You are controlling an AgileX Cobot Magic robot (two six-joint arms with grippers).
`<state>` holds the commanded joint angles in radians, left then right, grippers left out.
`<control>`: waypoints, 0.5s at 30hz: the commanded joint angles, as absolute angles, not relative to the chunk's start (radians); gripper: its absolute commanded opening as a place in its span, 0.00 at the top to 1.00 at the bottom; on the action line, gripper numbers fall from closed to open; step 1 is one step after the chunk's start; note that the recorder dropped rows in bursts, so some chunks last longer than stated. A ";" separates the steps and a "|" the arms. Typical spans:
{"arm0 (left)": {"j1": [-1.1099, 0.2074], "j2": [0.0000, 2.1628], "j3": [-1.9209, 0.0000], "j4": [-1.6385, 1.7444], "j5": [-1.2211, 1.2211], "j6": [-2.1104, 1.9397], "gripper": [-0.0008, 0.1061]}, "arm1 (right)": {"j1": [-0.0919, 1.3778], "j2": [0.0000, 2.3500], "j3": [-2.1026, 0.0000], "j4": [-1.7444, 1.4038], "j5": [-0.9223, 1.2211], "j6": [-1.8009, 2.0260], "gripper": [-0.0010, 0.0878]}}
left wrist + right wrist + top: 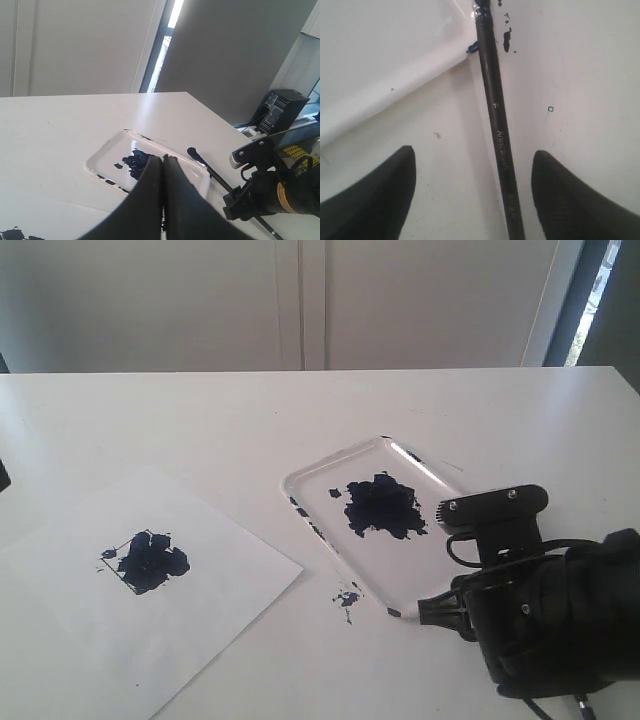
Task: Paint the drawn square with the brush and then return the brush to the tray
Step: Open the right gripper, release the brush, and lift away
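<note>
Spread right hand [472,152] astride brush [495,115] handle, seemingly clear; left hand [163,159] pressed together. Bristle end on tray [395,85] rim, handle on bench [580,75]. Risk: clipping handle on retreat, rolling brush off.

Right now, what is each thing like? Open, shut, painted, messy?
drawn square: smeared with dark blue paint.
brush: lying down, not gripped, its head at the tray's rim.
tray: flat on the table, with a blue paint blotch inside.
paper: flat, with blue specks around the square.
left end effector: shut, empty.
right end effector: open, with one finger on each side of the brush handle.
</note>
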<state>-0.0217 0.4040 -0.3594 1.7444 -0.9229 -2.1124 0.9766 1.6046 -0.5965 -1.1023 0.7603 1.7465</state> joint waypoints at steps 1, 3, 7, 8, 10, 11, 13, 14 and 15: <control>-0.022 0.404 -0.359 1.744 -0.921 -2.112 0.99 | 0.977 1.589 -0.596 -1.099 0.720 1.731 0.31; -0.022 0.404 -0.357 1.744 -0.908 -2.112 0.99 | 0.979 1.546 -0.596 -1.097 0.622 1.700 0.36; -0.022 0.387 -0.357 1.744 -0.844 -2.112 0.99 | 1.007 1.395 -0.596 -1.106 0.492 1.646 0.61; -0.022 0.383 -0.357 1.744 -0.837 -2.112 0.99 | 1.013 1.358 -0.596 -1.117 0.473 1.631 0.67; -0.022 0.371 -0.357 1.744 -0.834 -2.112 0.99 | 1.027 1.263 -0.596 -1.149 0.429 1.597 0.83; -0.022 0.367 -0.355 1.744 -0.834 -2.112 0.99 | 1.037 1.226 -0.596 -1.165 0.411 1.586 0.89; -0.022 0.357 -0.334 1.744 -0.823 -2.112 0.99 | 1.050 1.136 -0.596 -1.186 0.359 1.560 0.99; -0.022 0.353 -0.321 1.744 -0.813 -2.112 0.99 | 1.055 1.093 -0.596 -1.190 0.337 1.543 0.99; -0.022 0.349 -0.297 1.744 -0.799 -2.112 0.99 | 1.063 1.053 -0.596 -1.190 0.314 1.518 0.99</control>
<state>-0.0217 0.3494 -0.2966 1.7444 -0.7985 -2.1124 1.0632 1.0525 -0.5965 -1.1902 0.3140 1.5184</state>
